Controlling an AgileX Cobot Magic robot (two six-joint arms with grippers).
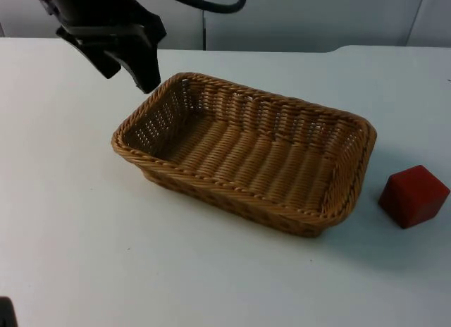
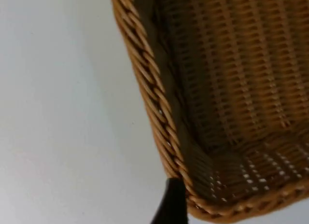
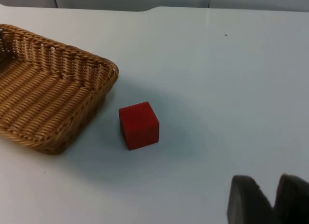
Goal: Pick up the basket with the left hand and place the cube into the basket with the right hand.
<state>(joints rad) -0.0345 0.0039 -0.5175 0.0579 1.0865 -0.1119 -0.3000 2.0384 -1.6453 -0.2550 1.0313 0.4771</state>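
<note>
A woven wicker basket (image 1: 243,193) lies in the middle of the white table, with nothing inside it. My left gripper (image 1: 128,77) hovers open at the basket's far left corner. In the left wrist view one black fingertip (image 2: 171,204) stands just outside the basket rim (image 2: 145,74). A red cube (image 1: 414,195) rests on the table right of the basket, a short gap from its side. The right wrist view shows the cube (image 3: 139,125) beside the basket (image 3: 63,49). My right gripper (image 3: 276,200) is well back from the cube, its fingers slightly apart and holding nothing.
Bare white table (image 1: 84,256) spreads in front of the basket and to its left. The grey partition wall (image 1: 317,17) closes off the far edge. A small dark object (image 1: 5,313) sits at the near left edge.
</note>
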